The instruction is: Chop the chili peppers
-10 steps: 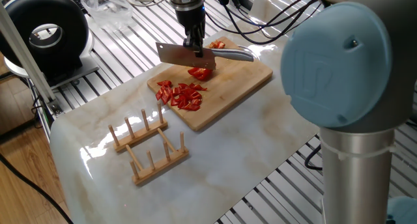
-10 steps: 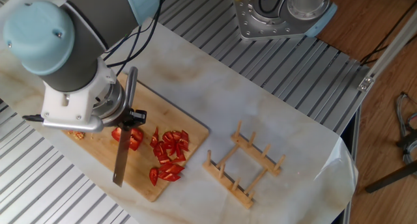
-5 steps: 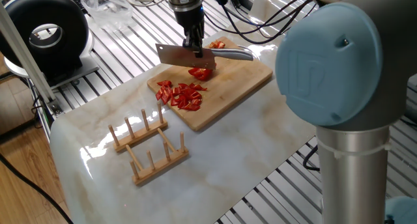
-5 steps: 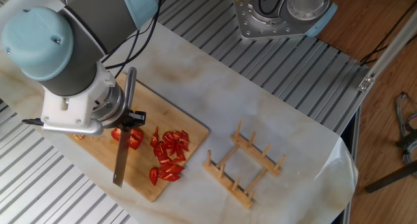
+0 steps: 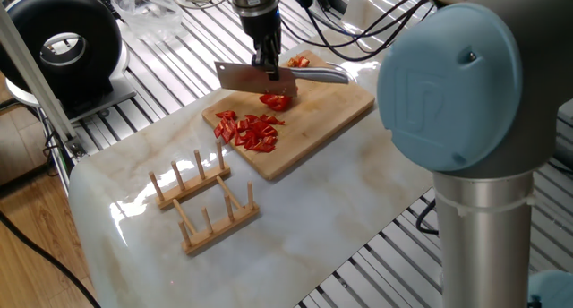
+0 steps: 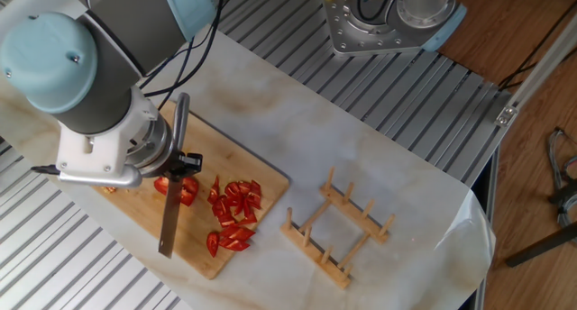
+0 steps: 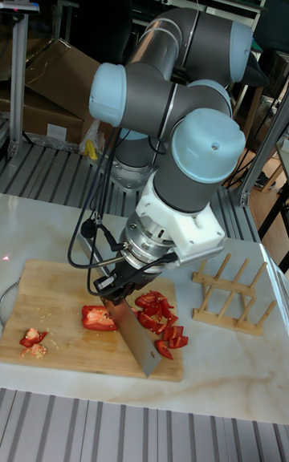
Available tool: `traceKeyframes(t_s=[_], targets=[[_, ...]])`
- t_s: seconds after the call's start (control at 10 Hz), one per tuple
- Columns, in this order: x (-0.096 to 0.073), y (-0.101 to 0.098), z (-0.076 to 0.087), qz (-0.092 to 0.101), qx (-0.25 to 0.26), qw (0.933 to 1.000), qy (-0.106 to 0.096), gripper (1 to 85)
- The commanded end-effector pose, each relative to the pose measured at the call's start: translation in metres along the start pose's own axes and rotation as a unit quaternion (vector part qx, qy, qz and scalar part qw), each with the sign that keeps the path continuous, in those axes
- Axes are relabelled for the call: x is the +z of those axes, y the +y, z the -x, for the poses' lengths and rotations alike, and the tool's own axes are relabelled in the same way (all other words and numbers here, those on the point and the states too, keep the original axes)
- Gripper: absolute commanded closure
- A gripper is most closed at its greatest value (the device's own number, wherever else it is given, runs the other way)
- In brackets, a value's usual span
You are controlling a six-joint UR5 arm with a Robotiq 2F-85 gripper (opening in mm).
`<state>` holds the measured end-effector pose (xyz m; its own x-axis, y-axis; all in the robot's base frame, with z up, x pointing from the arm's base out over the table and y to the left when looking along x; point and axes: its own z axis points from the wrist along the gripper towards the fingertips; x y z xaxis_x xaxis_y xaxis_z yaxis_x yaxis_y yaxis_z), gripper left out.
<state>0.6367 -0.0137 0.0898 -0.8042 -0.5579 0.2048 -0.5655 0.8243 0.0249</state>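
A pile of small red chili peppers bits [image 5: 252, 130] lies on the wooden cutting board [image 5: 333, 111], near its left end. A larger uncut chili chunk [image 5: 277, 100] sits just under the cleaver's blade [image 5: 243, 75]. My gripper [image 5: 268, 69] is shut on the cleaver, with the silver handle [image 5: 319, 73] sticking out to the right. In the other fixed view the blade [image 6: 169, 222] hangs edge-down beside the chunk [image 6: 187, 193], left of the pile [image 6: 234, 213]. The tall fixed view shows the gripper [image 7: 117, 289], the chunk [image 7: 98, 318] and the pile [image 7: 160, 314].
A wooden peg rack [image 5: 204, 201] stands on the marble top in front of the board. Chili stem scraps [image 7: 32, 338] lie at the board's far end. A black round device [image 5: 63, 41] and cables sit behind. The arm's large joint [image 5: 457, 75] fills the right foreground.
The cleaver and gripper stay almost in place over the chunk. Only the arm's big joint has shifted slightly.
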Motion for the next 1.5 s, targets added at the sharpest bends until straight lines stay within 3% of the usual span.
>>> traceKeyframes(t_s=[0.0, 0.5, 1.0, 1.4], targets=[[0.003, 0.001, 0.001, 0.01, -0.001, 0.9999, -0.006, 84.3], [0.005, -0.002, 0.003, 0.007, 0.004, 0.9999, -0.015, 84.3], [0.013, -0.001, 0.004, 0.02, 0.003, 0.9995, -0.023, 84.3], [0.013, -0.002, 0.006, 0.015, 0.004, 0.9996, -0.025, 84.3]])
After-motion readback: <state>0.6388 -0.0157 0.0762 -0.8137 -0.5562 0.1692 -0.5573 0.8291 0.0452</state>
